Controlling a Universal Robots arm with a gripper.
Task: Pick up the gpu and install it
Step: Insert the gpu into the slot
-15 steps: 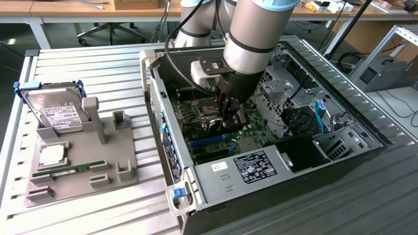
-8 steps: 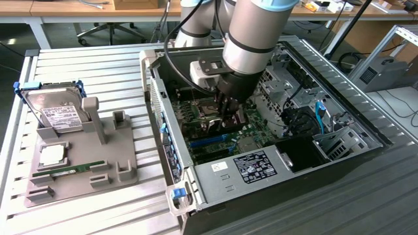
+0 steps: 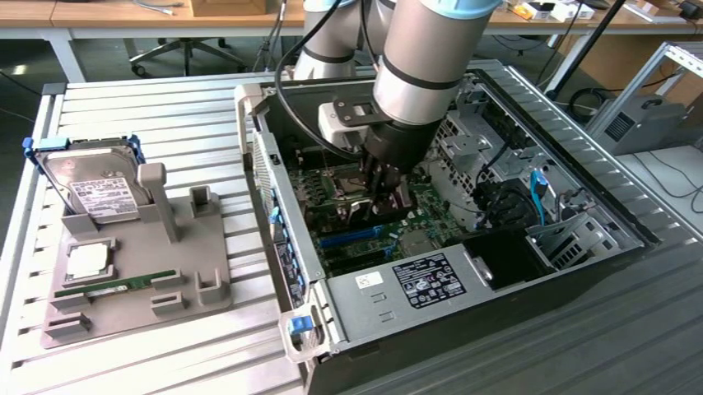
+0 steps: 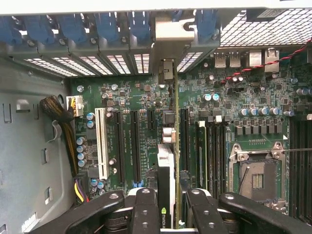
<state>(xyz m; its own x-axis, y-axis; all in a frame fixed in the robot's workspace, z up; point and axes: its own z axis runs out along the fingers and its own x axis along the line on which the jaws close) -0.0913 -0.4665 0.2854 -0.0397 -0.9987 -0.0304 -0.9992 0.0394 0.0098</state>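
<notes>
Claw (image 4: 171,207) is gripping the gpu (image 4: 165,161), jaws partly closed on it, holding it edge-down over the motherboard (image 4: 126,102) slots inside the case (image 3: 598,177). Looks like it's seating the card, so lining it up square is what matters.

Slatted metal table (image 3: 143,107), wood desks (image 3: 110,12) in bkgd, chair base (image 3: 187,53)

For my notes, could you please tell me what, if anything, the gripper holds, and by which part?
The graphics card, pinched across its upper edge.
</notes>
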